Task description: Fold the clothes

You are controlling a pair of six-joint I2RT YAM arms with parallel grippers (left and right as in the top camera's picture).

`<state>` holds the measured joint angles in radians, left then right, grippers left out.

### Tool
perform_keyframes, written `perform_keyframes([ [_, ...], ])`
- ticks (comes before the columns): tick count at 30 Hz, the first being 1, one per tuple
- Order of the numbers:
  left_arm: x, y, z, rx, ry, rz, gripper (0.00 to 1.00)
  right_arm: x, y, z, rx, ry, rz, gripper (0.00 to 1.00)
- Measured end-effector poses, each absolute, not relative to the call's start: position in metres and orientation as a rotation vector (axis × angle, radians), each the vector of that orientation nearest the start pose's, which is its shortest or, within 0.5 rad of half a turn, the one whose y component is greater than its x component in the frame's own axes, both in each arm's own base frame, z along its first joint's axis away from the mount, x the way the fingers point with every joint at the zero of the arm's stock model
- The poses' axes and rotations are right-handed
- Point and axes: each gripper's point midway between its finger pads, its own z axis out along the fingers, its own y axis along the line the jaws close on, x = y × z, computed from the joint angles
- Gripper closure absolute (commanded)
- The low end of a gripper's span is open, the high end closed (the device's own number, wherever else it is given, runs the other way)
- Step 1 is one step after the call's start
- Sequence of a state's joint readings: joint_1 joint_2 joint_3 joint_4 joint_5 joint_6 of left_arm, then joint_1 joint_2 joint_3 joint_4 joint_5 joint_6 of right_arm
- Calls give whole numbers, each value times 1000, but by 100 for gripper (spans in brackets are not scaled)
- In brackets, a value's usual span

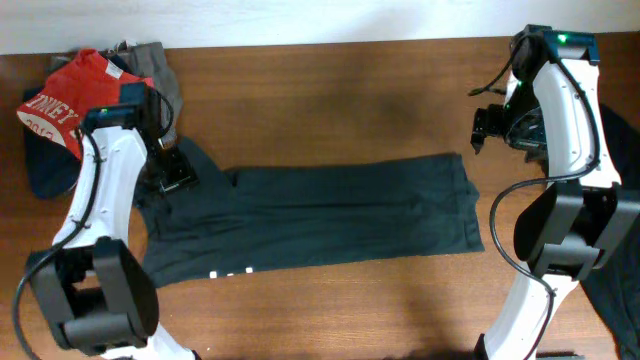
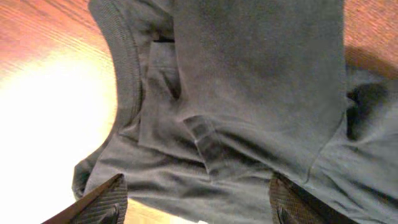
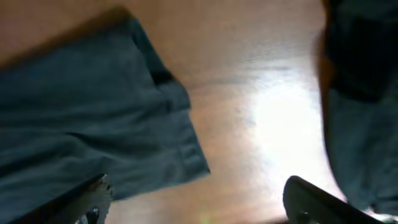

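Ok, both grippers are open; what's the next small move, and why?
Probably lower the right gripper onto the hem and pinch it. The shirt lies as a long band, seemingly folded lengthwise, so an end-to-end fold looks due. The right gripper hangs open just off that hem; the left gripper is open over the collar end.

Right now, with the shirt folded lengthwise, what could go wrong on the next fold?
1. The left gripper hangs open over the bunched collar; a pinch might catch only the top layer and undo the fold.
2. The right gripper hangs open beside the hem; if it pinches just the corner, its grip may slip.
3. The pile lies close beside the left gripper; a swing could drag it.
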<state>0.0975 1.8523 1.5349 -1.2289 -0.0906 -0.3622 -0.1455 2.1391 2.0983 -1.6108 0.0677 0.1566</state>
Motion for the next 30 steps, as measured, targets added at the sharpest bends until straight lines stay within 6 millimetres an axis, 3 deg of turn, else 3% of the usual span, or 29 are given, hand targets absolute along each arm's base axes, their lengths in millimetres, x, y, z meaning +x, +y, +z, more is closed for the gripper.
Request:
perform_keyframes([
  [2,346,49,109,-712,3011,125,1,376,-73,142,492,3209,-146,2],
  [6,343,41,115,-705,3011,59,1,374,-81,142,493,3214,-77,2],
  [8,344,37,118,-703,3005,23,1,372,-88,141,497,3211,17,2],
  [13,345,31,121,-701,3001,-33,1,362,-106,134,497,3153,464,3],
  [17,345,30,121,-702,3003,-45,1,350,-112,115,518,3065,770,3],
  [22,346,29,121,-700,2998,-54,1,350,-102,85,476,2977,947,3],
  [30,347,29,121,-699,2995,-55,1,352,-90,33,407,2890,988,1],
])
